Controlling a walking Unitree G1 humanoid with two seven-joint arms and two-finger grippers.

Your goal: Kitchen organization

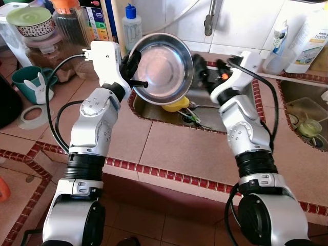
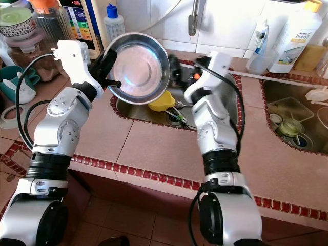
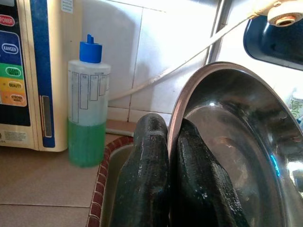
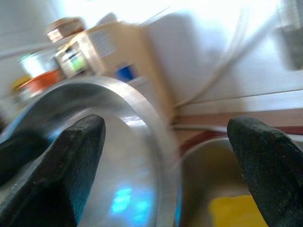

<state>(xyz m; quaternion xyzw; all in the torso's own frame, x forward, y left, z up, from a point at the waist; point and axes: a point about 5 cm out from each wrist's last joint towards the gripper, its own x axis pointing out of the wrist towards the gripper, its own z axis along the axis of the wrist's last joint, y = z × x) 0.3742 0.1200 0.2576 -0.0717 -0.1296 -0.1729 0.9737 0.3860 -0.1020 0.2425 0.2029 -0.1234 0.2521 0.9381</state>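
A round steel bowl (image 1: 164,66) is held tilted on edge above the left sink (image 1: 154,114). My left gripper (image 1: 134,78) is shut on the bowl's left rim; in the left wrist view its fingers (image 3: 144,179) pinch the rim of the bowl (image 3: 227,142). Beside the bowl's right edge, over the sink, my right gripper (image 1: 207,72) stands open. The right wrist view shows its fingertips (image 4: 78,156) spread wide, with the bowl's rim (image 4: 137,123) between them but not touching. A yellow item (image 1: 177,105) lies in the sink under the bowl.
A green soap bottle with a blue cap (image 1: 131,25) and a water machine (image 3: 28,71) stand behind the sink. Jars and a lidded bowl (image 1: 33,23) crowd the left counter. A second sink (image 1: 307,123) lies to the right, with bottles (image 1: 312,36) behind it.
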